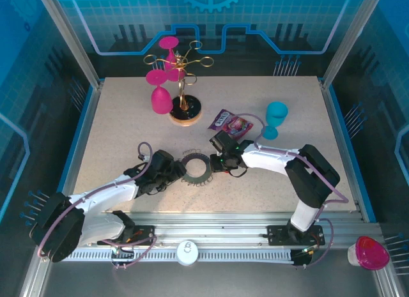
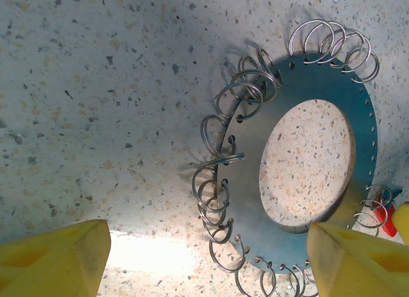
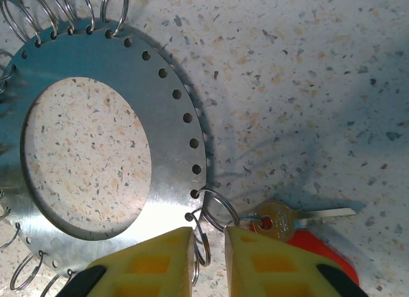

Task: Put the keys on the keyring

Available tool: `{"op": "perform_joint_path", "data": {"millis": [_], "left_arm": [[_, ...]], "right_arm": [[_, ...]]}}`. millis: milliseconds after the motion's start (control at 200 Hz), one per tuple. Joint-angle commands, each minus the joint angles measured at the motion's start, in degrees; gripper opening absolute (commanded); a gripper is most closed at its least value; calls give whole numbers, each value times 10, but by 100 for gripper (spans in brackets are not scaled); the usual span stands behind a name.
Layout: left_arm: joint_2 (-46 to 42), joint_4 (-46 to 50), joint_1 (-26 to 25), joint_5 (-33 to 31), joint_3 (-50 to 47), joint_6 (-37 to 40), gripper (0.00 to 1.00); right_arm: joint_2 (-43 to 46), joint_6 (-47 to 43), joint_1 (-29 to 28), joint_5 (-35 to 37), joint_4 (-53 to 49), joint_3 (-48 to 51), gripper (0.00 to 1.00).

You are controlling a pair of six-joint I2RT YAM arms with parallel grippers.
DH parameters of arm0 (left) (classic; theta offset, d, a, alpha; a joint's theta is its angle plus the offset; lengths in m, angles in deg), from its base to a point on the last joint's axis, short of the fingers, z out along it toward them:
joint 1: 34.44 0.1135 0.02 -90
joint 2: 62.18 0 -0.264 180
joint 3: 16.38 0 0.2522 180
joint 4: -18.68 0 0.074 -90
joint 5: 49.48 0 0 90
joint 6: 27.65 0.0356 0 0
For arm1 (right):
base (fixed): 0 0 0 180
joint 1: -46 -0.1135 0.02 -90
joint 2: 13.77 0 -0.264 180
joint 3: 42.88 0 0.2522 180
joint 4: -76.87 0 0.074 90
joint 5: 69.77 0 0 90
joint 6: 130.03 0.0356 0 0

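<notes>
Right wrist view: key (image 3: 280,221), blade pointing away from the keyring (image 3: 176,150) — right fingers (image 3: 147,262) part open at a wire loop (image 3: 203,244), left fingers (image 2: 51,258) spread wide.

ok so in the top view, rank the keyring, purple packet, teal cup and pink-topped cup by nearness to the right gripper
1. keyring, just left of the right gripper.
2. purple packet, farther up the table, beyond the gripper.
3. teal cup, back right.
4. pink-topped cup, off the table, near right corner.
</notes>
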Motion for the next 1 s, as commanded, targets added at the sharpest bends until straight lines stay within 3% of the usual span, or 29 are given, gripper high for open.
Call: {"op": "perform_joint_path", "data": {"millis": [0,665,886,996], "left_arm": [[-11,-3,-5,4,-11,-3,81],[-23,3,-5,-1,-10,-3,81],[-29,7,-6,-5,-12,-3,81],[-34,13,-6,-9,-10,1,81]], "right_arm": [[-15,-9,-5,-8,-15,-16,20],[-45,-17,-6,-26,-31,-38,13],[-44,-20,-5,-25,-37,-40,8],[-40,-28,-6,-26,-42,-43,0]]}}
